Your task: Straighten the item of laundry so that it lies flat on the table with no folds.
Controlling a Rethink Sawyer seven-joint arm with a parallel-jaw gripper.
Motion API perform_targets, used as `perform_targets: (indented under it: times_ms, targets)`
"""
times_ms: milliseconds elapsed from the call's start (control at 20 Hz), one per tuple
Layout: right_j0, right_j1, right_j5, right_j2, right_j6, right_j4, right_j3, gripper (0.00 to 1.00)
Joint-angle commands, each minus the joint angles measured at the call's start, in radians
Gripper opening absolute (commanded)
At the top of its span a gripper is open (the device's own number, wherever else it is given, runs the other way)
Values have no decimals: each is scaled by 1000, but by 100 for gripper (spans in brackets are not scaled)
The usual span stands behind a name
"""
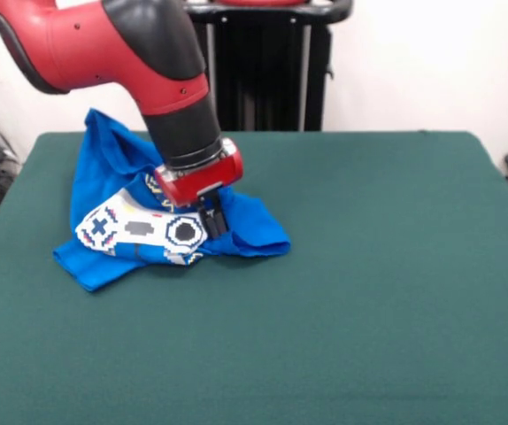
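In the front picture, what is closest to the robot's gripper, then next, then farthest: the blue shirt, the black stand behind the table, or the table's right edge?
1. The blue shirt: right under the gripper.
2. The black stand: behind, above the gripper.
3. The table's right edge: far off to the picture's right.

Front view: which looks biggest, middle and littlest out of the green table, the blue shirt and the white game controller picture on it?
1. The table, filling most of the view.
2. The shirt, bunched up on the table.
3. The controller print, only a patch of the shirt and partly folded under.
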Motion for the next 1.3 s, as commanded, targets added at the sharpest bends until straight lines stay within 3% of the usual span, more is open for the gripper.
perform_targets:
  times_ms: [50, 450, 1300]
  targets:
    - [-22, -32, -4, 173, 90, 62, 57, 0]
    - [-58, -54, 22, 224, 90, 70, 104, 0]
    - [-9, -4, 56, 156, 91, 57, 81, 0]
